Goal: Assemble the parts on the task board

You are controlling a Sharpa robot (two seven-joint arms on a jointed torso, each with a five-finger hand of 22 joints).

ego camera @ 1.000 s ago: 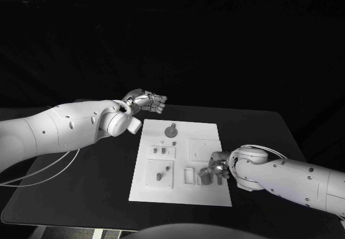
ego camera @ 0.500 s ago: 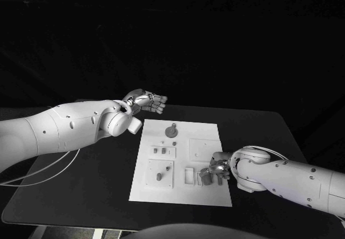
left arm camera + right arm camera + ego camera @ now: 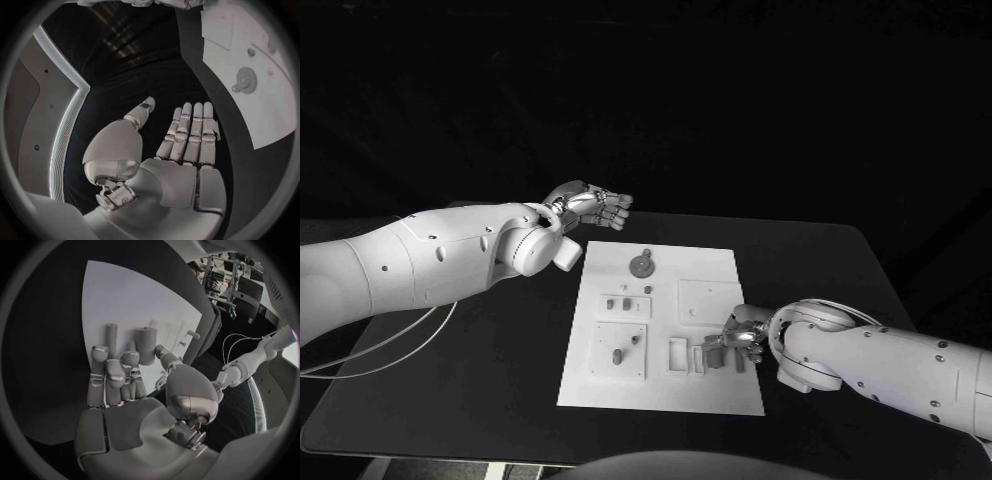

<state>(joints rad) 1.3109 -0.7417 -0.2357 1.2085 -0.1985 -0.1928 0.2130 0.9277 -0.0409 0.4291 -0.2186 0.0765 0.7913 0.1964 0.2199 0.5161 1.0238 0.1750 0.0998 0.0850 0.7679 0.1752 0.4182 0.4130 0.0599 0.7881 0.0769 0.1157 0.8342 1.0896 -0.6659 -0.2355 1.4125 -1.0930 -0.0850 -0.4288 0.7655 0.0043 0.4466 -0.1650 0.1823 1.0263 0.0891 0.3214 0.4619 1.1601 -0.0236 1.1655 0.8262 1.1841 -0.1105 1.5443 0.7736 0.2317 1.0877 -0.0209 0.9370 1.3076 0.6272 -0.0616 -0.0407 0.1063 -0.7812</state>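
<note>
The task board [image 3: 664, 325] lies flat in the middle of the black surface [image 3: 488, 370], its long side running away from the robot. On its far end sits a round gear-like part [image 3: 643, 264]; small parts stand in the recessed panels nearer the robot, among them a short peg [image 3: 619, 355] in the near-left panel. At the board's near-right part the right hand [image 3: 737, 340] is down on the board, fingers curled in beside two upright cylindrical pegs [image 3: 145, 345]; in the right wrist view the fingertips [image 3: 130, 359] sit right against the pegs, but whether they actually grip one I cannot tell. The left hand [image 3: 593, 205] hovers off the board, past its far-left corner, above the surface; in the left wrist view its fingers [image 3: 190, 127] lie straight and side by side, thumb apart, holding nothing
</note>
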